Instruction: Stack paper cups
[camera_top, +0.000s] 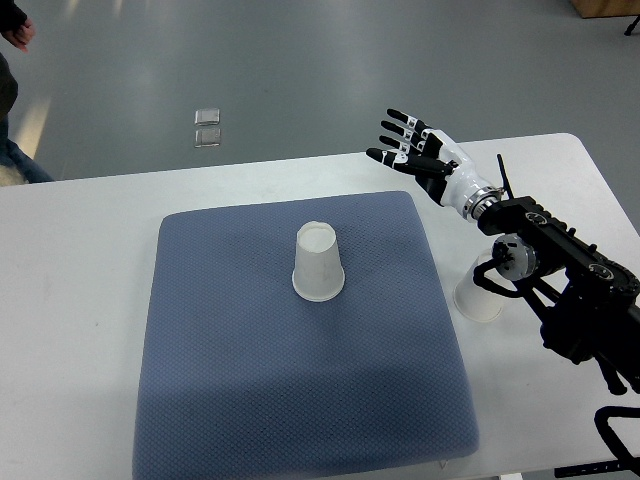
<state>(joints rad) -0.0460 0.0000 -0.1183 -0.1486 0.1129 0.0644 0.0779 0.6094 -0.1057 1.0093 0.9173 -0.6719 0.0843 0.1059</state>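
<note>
A white counter is seen from steeply above, and most of its near and middle part is covered by a blue-grey cushioned mat with rounded corners. Near the middle of the mat, slightly toward its far half, a white paper cup is stood upside down, with its wider rim on the fabric and its narrower base turned up. A second paper cup is placed off the mat, on the bare counter just beside the mat's right edge; it is partly hidden by the black arm that enters from the right edge of the picture, so its exact pose cannot be told. The two cups are well apart and are not stacked.

Farther back, the right robot hand is held above the far right corner of the mat, near the counter's far edge. Its black-and-white fingers are spread and extended, and nothing is held in them. It is well apart from both cups.

Beyond the counter, a grey floor is seen, with two small pale square tiles set in it. At the far left edge, part of a person is visible.
</note>
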